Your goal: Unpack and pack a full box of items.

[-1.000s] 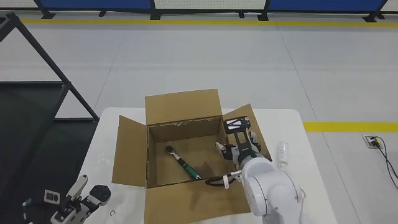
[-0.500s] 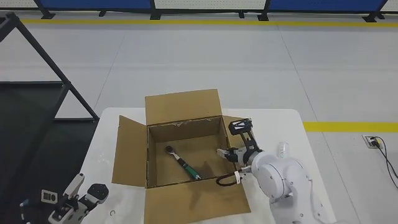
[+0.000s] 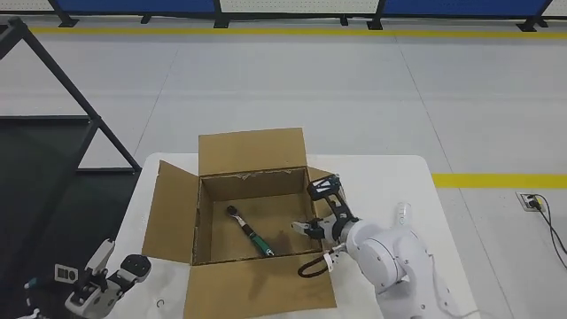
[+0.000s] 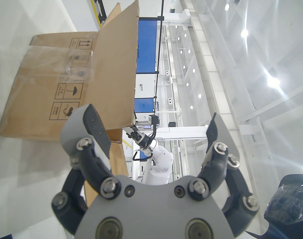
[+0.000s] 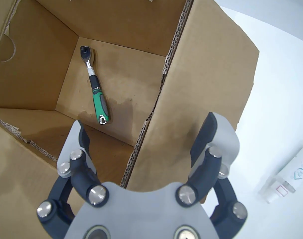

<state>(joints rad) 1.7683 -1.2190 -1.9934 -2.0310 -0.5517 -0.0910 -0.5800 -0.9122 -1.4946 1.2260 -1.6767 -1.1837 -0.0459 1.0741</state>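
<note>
The open brown cardboard box (image 3: 252,151) has slid to the left, carrying the green-handled ratchet wrench (image 3: 247,230) with it. The box's right flap now stands steeper. The right gripper (image 5: 145,121) has followed leftward, its jaws apart astride the box's right wall. The left gripper (image 4: 152,120) has drifted slightly left.

The left gripper (image 4: 151,111) fills the foreground, its two dark-padded fingers (image 4: 95,128) spread wide apart with nothing between them. Just beyond stands a cardboard box (image 4: 54,80) on a white table (image 4: 29,165). The box side facing the camera carries printed handling symbols under clear tape, and one flap (image 4: 116,70) is raised. Past the flap's edge, farther off, the right gripper (image 4: 137,135) sits on its white arm (image 4: 161,162). Blue wall panels (image 4: 146,48) and bright ceiling lights (image 4: 273,82) lie behind.
</note>
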